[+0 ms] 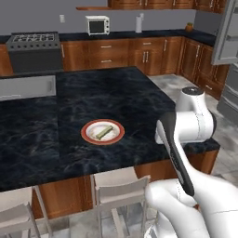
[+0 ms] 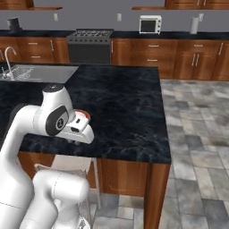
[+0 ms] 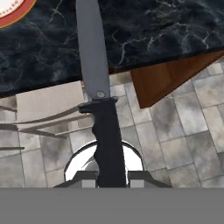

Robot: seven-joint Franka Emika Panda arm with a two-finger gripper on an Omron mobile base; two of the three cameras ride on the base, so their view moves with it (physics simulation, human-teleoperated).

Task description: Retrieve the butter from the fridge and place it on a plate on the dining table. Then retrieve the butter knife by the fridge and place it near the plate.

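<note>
Butter [image 1: 103, 132] lay on the plate [image 1: 88, 135] on the bench [image 1: 42, 139]; jaws were clamped on the butter knife [image 3: 94, 57] over the bench edge

The white arm folds at its elbow, its hand [image 3: 111, 179] clamped shut on a knife [image 3: 97, 83].

Butter [image 1: 103, 132] on plate [image 1: 88, 135]; knife [image 3: 94, 57] held

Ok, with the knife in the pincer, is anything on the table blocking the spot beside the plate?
Nothing visible does. The butter knife points over the dining table edge, whose top is bare around the plate holding the butter. Only stools stand below the edge.
</note>
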